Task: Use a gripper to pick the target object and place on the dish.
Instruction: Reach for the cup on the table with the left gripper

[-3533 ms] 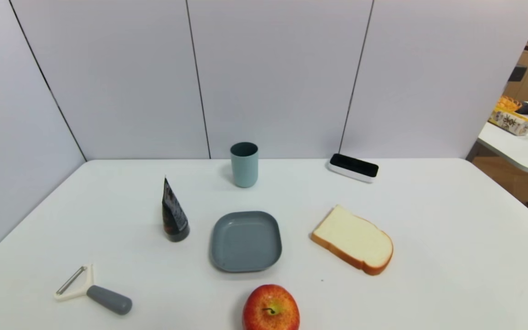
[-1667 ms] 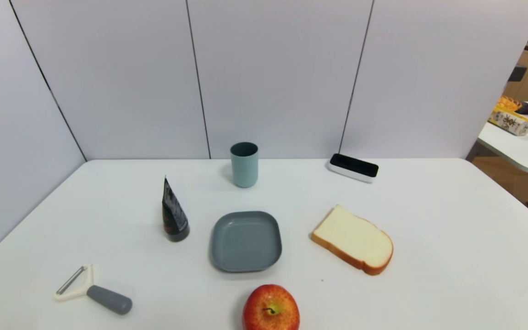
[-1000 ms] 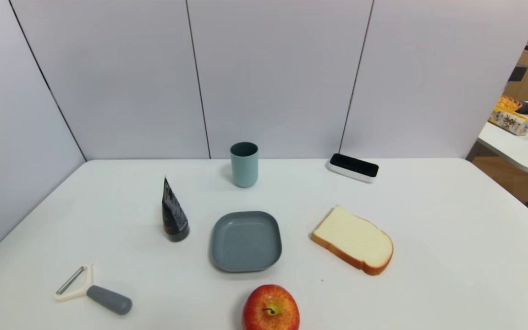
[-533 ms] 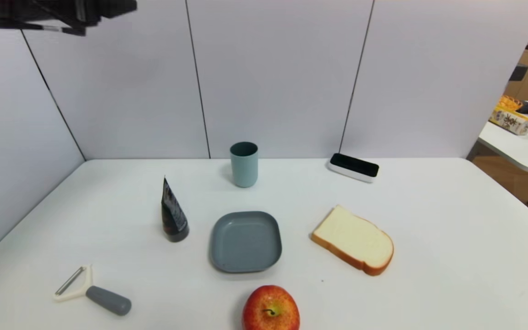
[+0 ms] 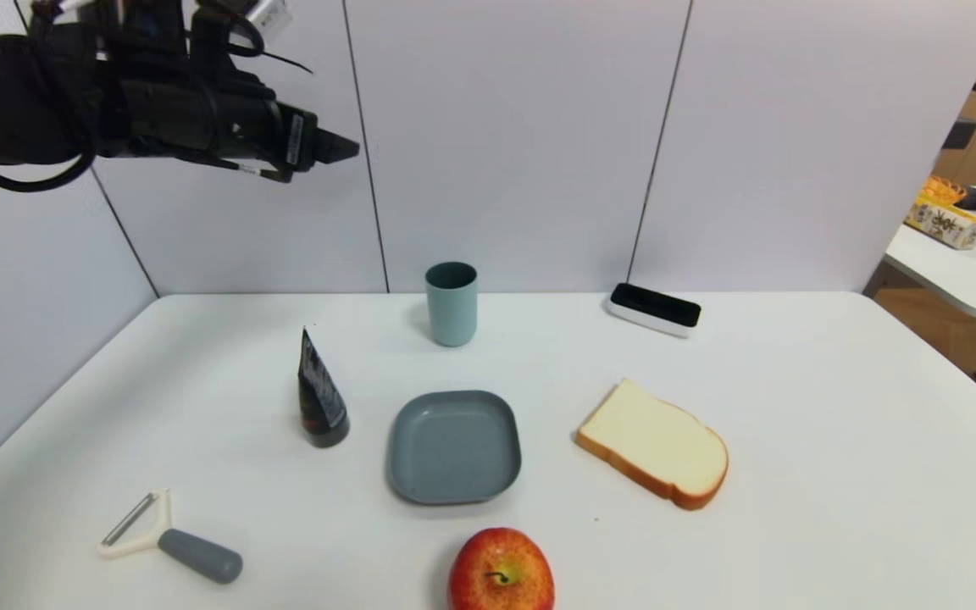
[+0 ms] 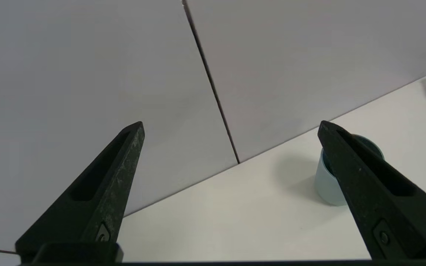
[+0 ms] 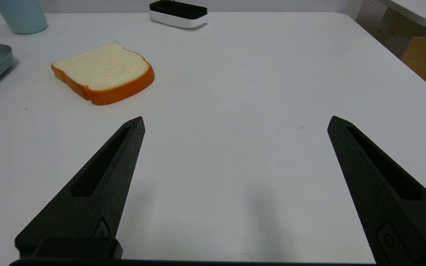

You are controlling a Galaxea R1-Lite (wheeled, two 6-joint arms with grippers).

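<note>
In the head view's upper left the left gripper (image 5: 344,151) hangs with empty jaws spread wide, one finger (image 6: 368,192) half-hiding the tumbler (image 5: 451,303) in the left wrist view.

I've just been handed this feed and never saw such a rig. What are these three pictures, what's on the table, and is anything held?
It is a two-armed robot. The head view looks down at a white table. The other two come from cameras on each wrist, looking out between the black fingers. The left gripper is raised high at the left, open, facing the teal cup. The right gripper hovers low over bare table, open too. Nothing is held. Also there: the grey dish, bread, an apple, a peeler, a black tube and a black-and-white box.
</note>
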